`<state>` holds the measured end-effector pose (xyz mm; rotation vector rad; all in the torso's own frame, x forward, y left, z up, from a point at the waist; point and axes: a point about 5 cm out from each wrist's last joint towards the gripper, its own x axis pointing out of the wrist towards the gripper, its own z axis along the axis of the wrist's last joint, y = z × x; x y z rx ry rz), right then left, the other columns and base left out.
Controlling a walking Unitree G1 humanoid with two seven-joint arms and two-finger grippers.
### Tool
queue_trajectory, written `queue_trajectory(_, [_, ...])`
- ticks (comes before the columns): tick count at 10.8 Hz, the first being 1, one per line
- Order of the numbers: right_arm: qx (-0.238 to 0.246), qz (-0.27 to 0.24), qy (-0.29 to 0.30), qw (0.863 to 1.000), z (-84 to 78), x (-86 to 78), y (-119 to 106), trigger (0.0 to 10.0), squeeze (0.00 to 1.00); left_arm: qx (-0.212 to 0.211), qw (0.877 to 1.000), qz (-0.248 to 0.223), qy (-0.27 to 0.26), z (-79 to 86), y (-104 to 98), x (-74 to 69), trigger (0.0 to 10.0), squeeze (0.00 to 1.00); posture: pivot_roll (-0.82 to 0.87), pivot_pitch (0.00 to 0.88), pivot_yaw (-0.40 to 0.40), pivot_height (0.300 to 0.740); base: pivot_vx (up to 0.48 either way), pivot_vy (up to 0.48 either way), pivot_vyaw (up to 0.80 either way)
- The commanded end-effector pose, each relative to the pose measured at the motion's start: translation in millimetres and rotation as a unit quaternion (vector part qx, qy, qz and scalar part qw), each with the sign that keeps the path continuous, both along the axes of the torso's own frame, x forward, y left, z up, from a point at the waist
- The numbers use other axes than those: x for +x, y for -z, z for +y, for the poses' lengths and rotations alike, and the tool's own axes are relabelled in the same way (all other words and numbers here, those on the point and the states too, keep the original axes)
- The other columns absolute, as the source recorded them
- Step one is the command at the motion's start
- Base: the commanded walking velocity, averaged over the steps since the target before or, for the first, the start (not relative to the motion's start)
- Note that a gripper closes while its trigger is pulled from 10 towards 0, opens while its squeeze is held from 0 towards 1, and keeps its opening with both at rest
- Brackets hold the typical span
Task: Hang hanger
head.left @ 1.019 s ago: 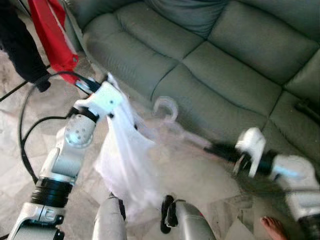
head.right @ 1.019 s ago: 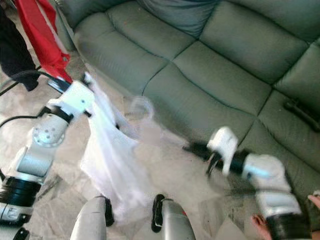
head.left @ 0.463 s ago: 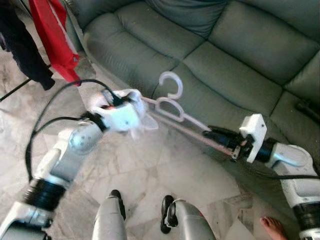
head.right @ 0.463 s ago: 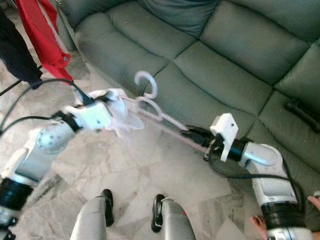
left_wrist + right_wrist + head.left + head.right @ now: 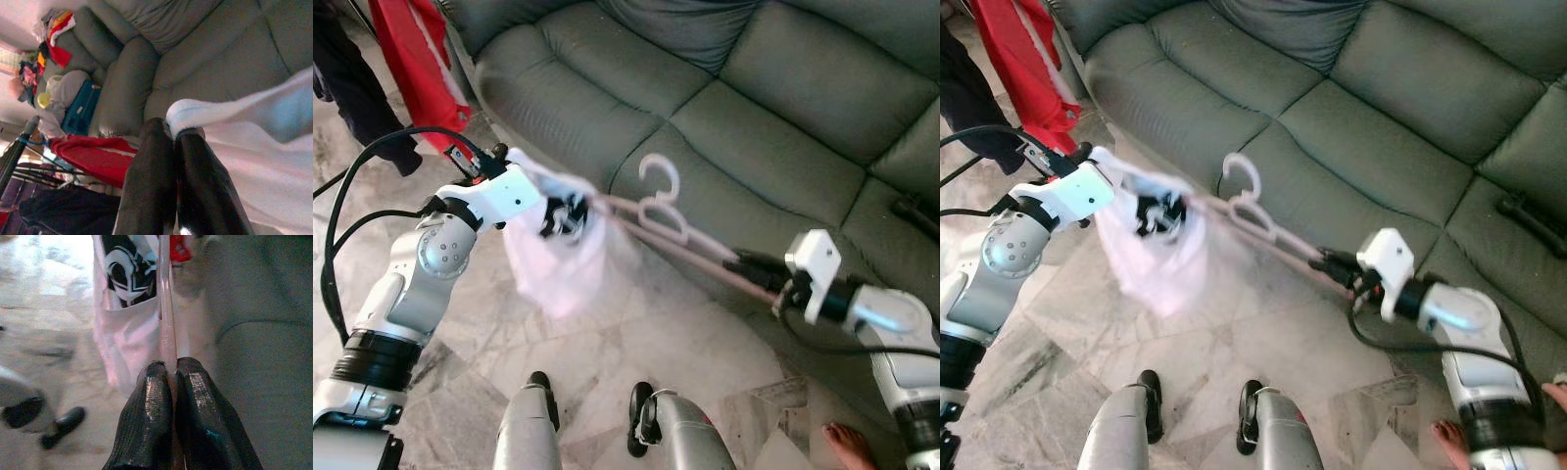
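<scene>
My right gripper (image 5: pixel 168 377) has its fingers (image 5: pixel 146 421) clenched on the thin pink bar of the hanger (image 5: pixel 658 211), and in the right wrist view that bar runs straight away from the fingertips toward the white garment (image 5: pixel 560 259). My left gripper (image 5: pixel 173 134) has its fingers (image 5: pixel 151 176) pinched tight on a fold of that same white garment, the cloth spilling off to one side of the two black tips. From my head camera, the hanger is held in the air between the two arms, slanting from the right gripper at about 4 o'clock up to the left gripper at about 10 o'clock, with its hook standing up near the middle of the picture, in front of the sofa's seat edge. The garment hangs bunched from the left gripper, drooping over the marble floor (image 5: pixel 636 343); a dark print shows on it near the top. Behind everything, across 12 to 3 o'clock, is the grey-green sofa (image 5: pixel 754 108). At 11 o'clock a red cloth (image 5: pixel 411 49) and a dark one (image 5: pixel 357 88) hang beside the sofa's arm. A person's bare foot (image 5: pixel 847 446) rests on the floor at 5 o'clock.
</scene>
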<state>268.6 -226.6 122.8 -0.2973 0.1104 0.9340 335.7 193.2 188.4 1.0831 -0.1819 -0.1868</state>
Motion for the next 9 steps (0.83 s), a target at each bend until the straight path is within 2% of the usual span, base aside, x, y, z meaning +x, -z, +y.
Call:
queue_trajectory(1, [0.01,-0.005,-0.037,0.999,3.4,-5.2,-9,10.0,0.0,-0.004,1.0,-0.014,-0.002,-1.8,-6,1.2,10.0,0.0,0.01,0.257,-0.074,0.74,0.0,0.0,0.0])
queue_trajectory(2, [-0.041,0.026,-0.07,0.996,2.0,-13.6,0,10.0,0.0,-0.002,1.0,-0.014,-0.003,-2.0,-5,1.1,10.0,0.0,0.01,0.257,-0.074,0.74,0.0,0.0,0.0])
queue_trajectory(3, [-0.09,0.006,-0.02,0.996,-6.9,-3.9,7,10.0,0.0,-0.009,1.0,-0.017,-0.008,-1.1,-6,1.0,10.0,0.0,0.02,0.258,-0.078,0.74,0.0,0.0,0.0])
queue_trajectory(4, [-0.079,0.041,-0.023,0.996,-8.6,-6.3,10,10.0,0.0,-0.021,0.999,-0.02,-0.016,-0.3,-6,0.5,10.0,0.0,0.02,0.258,-0.078,0.74,0.0,0.0,0.0])
queue_trajectory(5, [-0.133,0.049,-0.018,0.99,-14.6,-7.8,15,10.0,0.0,-0.059,0.998,-0.016,-0.032,1.6,-5,0.3,10.0,0.0,0.02,0.259,-0.077,0.74,0.0,0.0,0.0])
queue_trajectory(6, [-0.117,0.082,0.014,0.99,-19.1,-6.2,20,10.0,0.0,-0.123,0.991,-0.001,-0.048,2.8,-2,0.5,10.0,0.0,0.02,0.259,-0.077,0.74,0.0,0.0,0.0])
queue_trajectory(7, [-0.093,0.08,-0.019,0.992,-14.8,-11.7,17,10.0,0.0,-0.103,0.994,-0.006,-0.039,-0.8,-1,-0.4,10.0,0.0,0.02,0.259,-0.077,0.74,0.0,0.0,0.0])
queue_trajectory(8, [-0.045,0.035,-0.026,0.998,-7.8,-6.8,3,10.0,0.0,-0.1,0.994,0.001,-0.035,-3.3,2,-1.2,10.0,0.0,0.02,0.259,-0.075,0.74,0.0,0.0,0.0])
queue_trajectory(9, [-0.002,0.016,-0.033,0.999,-1.1,-3.6,-11,10.0,0.0,-0.101,0.994,0.008,-0.036,-5.1,6,-1.9,10.0,0.0,0.02,0.26,-0.073,0.74,0.0,0.0,0.0])
